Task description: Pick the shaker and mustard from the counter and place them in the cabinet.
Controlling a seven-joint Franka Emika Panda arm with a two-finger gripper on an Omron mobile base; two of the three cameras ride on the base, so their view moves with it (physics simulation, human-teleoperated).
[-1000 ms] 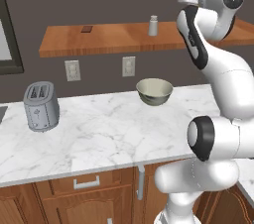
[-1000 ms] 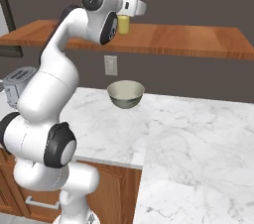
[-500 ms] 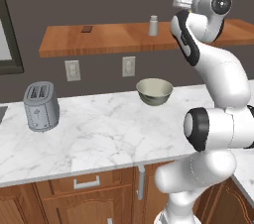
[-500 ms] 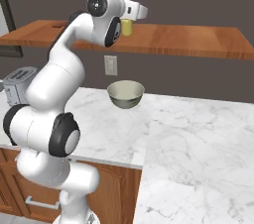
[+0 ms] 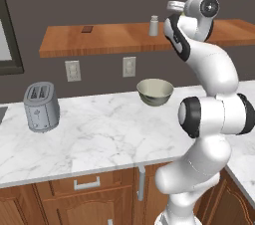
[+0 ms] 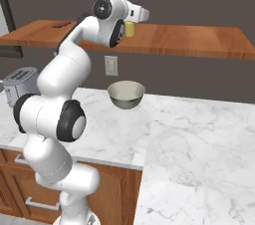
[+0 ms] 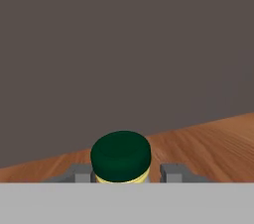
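The yellow mustard (image 6: 129,31) sits between the fingers of my gripper (image 6: 131,21), which is shut on it up at the brown cabinet (image 6: 189,41) shelf. In the hand view its dark green cap (image 7: 120,153) fills the gap of the gripper (image 7: 121,174), with the cabinet (image 7: 208,141) boards behind. Whether the bottle touches the shelf I cannot tell. The grey shaker (image 5: 154,26) stands upright on the cabinet (image 5: 99,42), just left of my gripper (image 5: 174,6). Below lies the white marble counter (image 5: 99,134).
A pale bowl (image 5: 155,91) (image 6: 126,94) sits on the counter under the shelf, and a grey toaster (image 5: 41,107) (image 6: 20,80) stands at the left. A small dark object (image 5: 87,29) lies on the shelf's left part. The dark wall is close behind.
My hand has swung a little lower and closer in over the shelf, carrying the mustard with it. The shaker, bowl and toaster have stayed put.
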